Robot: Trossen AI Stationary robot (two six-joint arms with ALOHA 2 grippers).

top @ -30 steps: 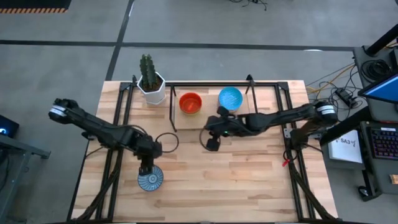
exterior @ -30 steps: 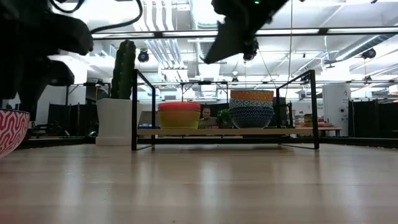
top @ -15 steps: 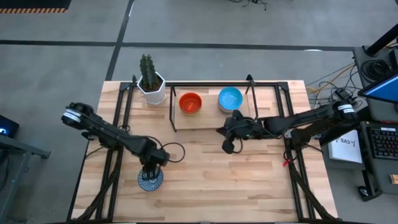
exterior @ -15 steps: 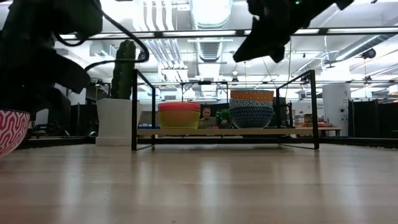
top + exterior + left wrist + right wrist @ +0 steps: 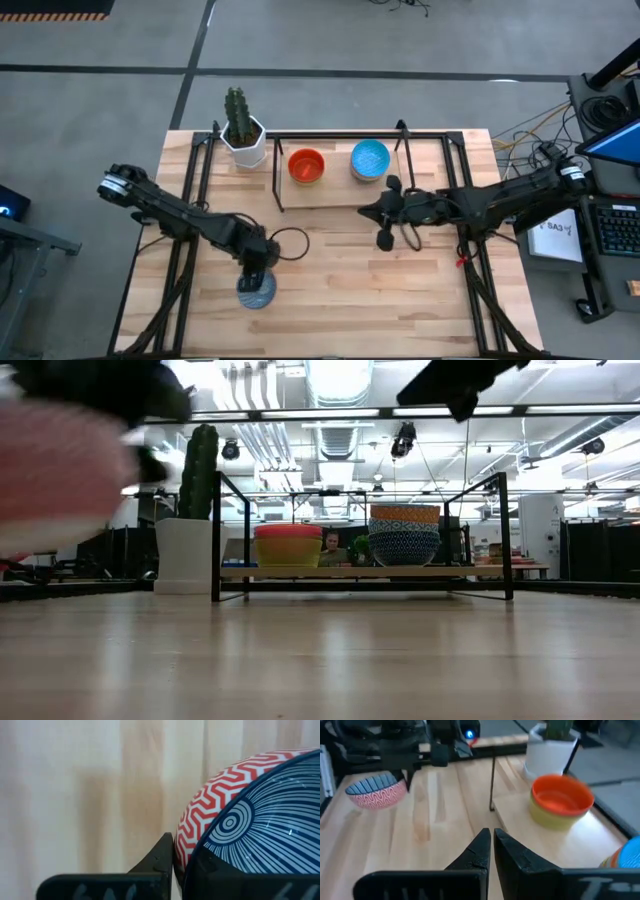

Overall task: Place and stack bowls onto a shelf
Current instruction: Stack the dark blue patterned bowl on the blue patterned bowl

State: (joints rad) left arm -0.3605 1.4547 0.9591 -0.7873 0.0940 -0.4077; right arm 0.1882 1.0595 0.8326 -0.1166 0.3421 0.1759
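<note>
The patterned bowl (image 5: 256, 291), white with blue radial lines inside and a red zigzag outside, is nearest, toward the front-left part of the desk (image 5: 400, 300). The left gripper (image 5: 257, 277) has it by the rim, one finger inside and one outside, the fingers pinching the wall as the left wrist view shows. In the right wrist view it appears clear of the wood, though I cannot be sure it is lifted. It looks like a rigid, glazed, fairly light bowl: stiff, likely slick, and liable to chip if knocked. A rim pinch is the only hold on so round a thing, and it may tilt about the fingers. It has no long axis; its mouth faces up, roughly level.

Farther back, the right gripper (image 5: 384, 240) hangs over the desk's middle, just in front of the shelf (image 5: 340, 194), fingers pressed together and holding nothing.

On the shelf near the back edge stand an orange-red bowl (image 5: 306, 165) nested on a yellow one (image 5: 555, 819), and beside it a stack topped by the plain blue bowl (image 5: 370, 158), all mouths up. A cactus pot (image 5: 243, 140) stands left of the shelf, toward the desk's back-left corner.
</note>
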